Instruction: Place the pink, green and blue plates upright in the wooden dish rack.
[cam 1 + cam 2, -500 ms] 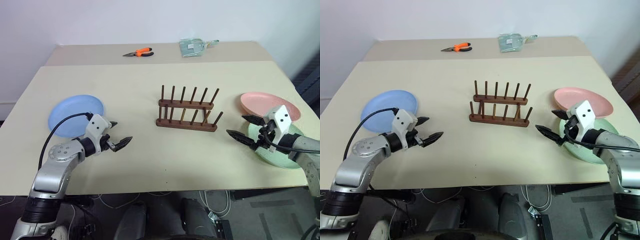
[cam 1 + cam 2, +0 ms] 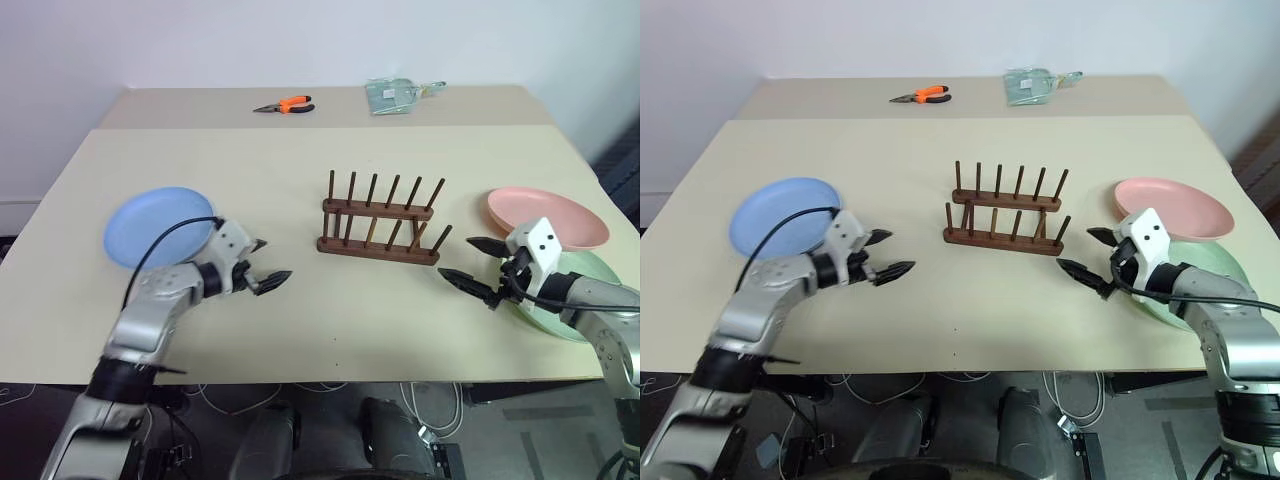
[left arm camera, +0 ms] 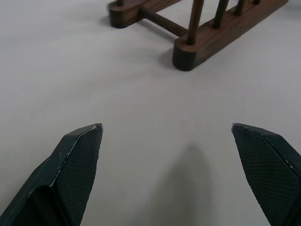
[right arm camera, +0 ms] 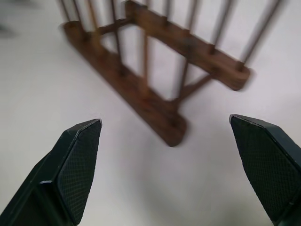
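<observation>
A: Status?

B: I see the wooden dish rack (image 2: pixel 381 218) empty at table centre. Blue plate (image 2: pixel 160 226) lies flat left; pink plate (image 2: pixel 547 217) and green plate (image 2: pixel 585 290) right.

A: Grippers?

B: Left gripper (image 2: pixel 262 265) and right gripper (image 2: pixel 470 262) both gape wide, holding nothing. All three placements remain.

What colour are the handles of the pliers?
Orange handles on the pliers, clearest in the left eye view.

Plates blue (image 2: pixel 160 226), pink (image 2: pixel 548 216), green (image 2: pixel 590 275); rack (image 2: pixel 380 217) dark brown.
</observation>
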Action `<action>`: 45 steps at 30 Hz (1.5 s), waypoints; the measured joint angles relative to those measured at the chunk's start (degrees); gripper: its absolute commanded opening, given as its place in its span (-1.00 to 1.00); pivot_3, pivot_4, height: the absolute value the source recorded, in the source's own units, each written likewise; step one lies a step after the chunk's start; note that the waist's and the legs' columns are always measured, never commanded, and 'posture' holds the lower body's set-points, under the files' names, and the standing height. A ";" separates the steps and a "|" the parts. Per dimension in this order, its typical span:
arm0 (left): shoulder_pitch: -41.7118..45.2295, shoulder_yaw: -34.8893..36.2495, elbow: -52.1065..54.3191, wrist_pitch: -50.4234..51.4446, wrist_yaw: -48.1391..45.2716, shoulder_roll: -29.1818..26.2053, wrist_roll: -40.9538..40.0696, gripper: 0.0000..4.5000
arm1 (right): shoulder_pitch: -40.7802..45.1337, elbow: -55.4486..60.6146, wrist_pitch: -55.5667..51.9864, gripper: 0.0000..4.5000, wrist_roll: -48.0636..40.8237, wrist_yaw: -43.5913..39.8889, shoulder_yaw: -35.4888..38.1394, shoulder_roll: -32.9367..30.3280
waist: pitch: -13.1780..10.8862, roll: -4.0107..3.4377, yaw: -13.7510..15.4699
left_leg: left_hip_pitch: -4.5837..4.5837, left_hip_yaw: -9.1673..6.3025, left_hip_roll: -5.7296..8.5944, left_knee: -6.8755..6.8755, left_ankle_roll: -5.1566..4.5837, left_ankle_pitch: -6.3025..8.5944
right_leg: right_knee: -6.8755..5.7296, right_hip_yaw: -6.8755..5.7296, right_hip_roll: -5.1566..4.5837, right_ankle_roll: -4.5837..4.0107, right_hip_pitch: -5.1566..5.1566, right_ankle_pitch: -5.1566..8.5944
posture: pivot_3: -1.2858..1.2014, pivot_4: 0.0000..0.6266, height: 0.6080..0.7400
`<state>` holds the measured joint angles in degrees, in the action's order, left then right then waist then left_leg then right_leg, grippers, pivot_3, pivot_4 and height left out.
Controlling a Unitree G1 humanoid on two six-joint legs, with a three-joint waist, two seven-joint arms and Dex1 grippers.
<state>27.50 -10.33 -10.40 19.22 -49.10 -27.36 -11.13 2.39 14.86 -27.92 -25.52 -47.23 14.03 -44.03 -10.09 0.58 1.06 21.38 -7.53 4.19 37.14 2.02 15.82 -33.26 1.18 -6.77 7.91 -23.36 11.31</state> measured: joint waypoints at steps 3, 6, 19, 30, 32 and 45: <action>9.45 -4.31 -15.03 -6.29 -3.83 5.53 3.39 1.00 | -3.92 4.90 -0.43 0.97 0.04 2.50 -0.04 1.76 | 0.00 0.07 0.04 | 0.05 0.02 0.03 -0.02 -0.02 0.01 | 0.09 0.01 -0.02 0.07 0.00 -0.04 | 0.03 -0.52 1.00; 16.43 -5.50 -26.70 -11.83 -6.40 9.23 5.80 1.00 | -7.73 8.52 -1.04 0.97 0.10 5.28 0.67 3.24 | 0.00 0.08 -0.18 | 0.03 0.01 0.03 -0.05 -0.03 0.02 | 0.09 0.00 -0.03 0.12 -0.01 -0.04 | 0.03 -0.52 1.00; 19.93 -4.37 -38.88 -24.81 -10.19 14.24 9.38 -0.66 | -16.80 16.47 -1.86 1.00 0.44 9.61 4.47 4.38 | 0.08 0.10 -0.31 | -0.03 -0.01 0.00 -0.05 -0.03 0.02 | 0.04 -0.01 -0.03 0.38 0.04 0.11 | 0.03 -0.52 1.00; 0.29 -7.34 -1.39 -11.39 -21.02 3.32 6.05 -0.66 | -20.24 16.32 -3.34 1.00 0.07 3.60 6.58 -0.86 | 0.08 0.08 -0.19 | -0.02 -0.05 -0.07 -0.04 -0.04 0.03 | 0.03 0.00 -0.03 0.14 0.05 0.22 | 0.03 -0.52 1.00; -0.11 -7.49 -0.66 -9.84 -20.40 2.76 6.29 -0.03 | -20.27 16.18 -2.88 1.00 0.61 3.17 6.41 -0.86 | 0.08 0.08 -0.19 | -0.02 -0.05 -0.06 -0.03 -0.04 0.03 | 0.04 -0.01 -0.03 0.15 0.08 0.23 | 0.03 -0.52 1.00; -13.70 -2.33 20.33 4.63 -16.02 -9.78 1.27 -0.61 | -19.10 15.10 -2.58 -1.00 4.70 2.39 -1.85 -1.48 | 0.16 0.03 -1.79 | -0.12 -0.03 -0.22 -0.27 -0.04 0.04 | -0.05 0.00 -0.02 0.14 -0.03 0.26 | 0.03 -0.52 1.00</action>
<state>13.80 -12.66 9.92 23.86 -65.11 -37.14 -9.86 -16.71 29.95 -30.50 -20.83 -44.84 12.18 -45.51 -9.94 0.61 -0.73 21.26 -7.56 3.96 36.87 1.98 15.86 -33.31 1.17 -6.79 8.05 -23.38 11.57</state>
